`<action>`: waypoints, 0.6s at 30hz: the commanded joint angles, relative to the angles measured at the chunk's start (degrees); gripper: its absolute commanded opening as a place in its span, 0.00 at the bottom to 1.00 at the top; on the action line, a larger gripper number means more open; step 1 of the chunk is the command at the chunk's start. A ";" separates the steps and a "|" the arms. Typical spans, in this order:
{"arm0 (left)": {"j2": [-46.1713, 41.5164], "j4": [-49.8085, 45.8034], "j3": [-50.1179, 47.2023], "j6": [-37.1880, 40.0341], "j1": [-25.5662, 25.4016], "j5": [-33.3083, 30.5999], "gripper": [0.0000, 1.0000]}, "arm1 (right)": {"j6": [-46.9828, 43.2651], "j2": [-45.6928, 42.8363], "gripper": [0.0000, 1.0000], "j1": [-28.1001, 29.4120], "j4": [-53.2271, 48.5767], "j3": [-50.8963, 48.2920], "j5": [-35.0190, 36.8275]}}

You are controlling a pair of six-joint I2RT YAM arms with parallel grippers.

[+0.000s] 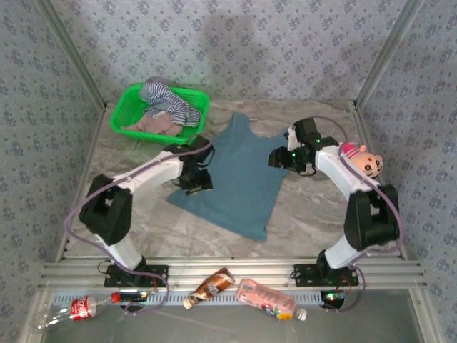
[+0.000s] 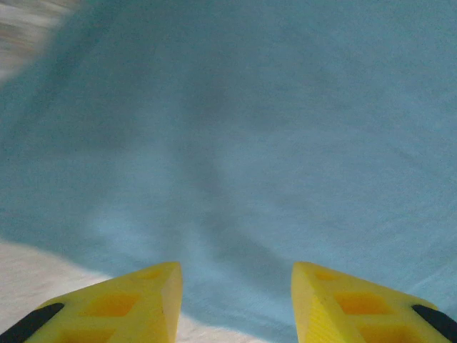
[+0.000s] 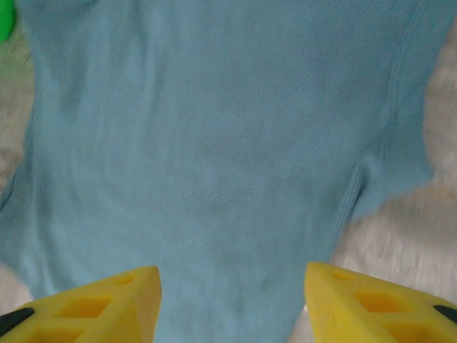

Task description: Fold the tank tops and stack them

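A teal-blue tank top (image 1: 239, 179) lies spread flat on the marble table, straps toward the back. The striped tank top (image 1: 168, 100) and the dusty pink one (image 1: 153, 124) are bunched in a green basket (image 1: 125, 114) at the back left. My left gripper (image 1: 196, 180) hovers at the teal top's left edge, jaws open over the fabric (image 2: 235, 143) with nothing between them. My right gripper (image 1: 280, 158) stands at the top's right side near the armhole, also open above the cloth (image 3: 214, 143).
A pink plush toy (image 1: 363, 160) rests on the right arm's side of the table. Bottles (image 1: 264, 299) lie on the shelf below the near rail. Patterned walls close in the back and sides.
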 commanded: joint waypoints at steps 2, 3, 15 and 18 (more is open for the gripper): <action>5.19 6.52 -0.66 -3.74 -1.54 3.45 0.44 | -2.75 11.78 0.57 -2.70 8.74 7.45 -1.81; 5.94 6.52 -1.35 -3.80 -1.46 3.42 0.44 | -2.90 14.26 0.57 -2.84 8.81 8.87 -1.98; 8.57 -1.78 -3.93 5.65 4.04 -0.47 0.44 | -3.62 24.64 0.54 -5.38 0.22 12.19 0.27; 9.96 -4.07 -2.78 9.67 5.51 -2.09 0.45 | -3.54 22.83 0.54 -5.67 -0.31 9.92 1.42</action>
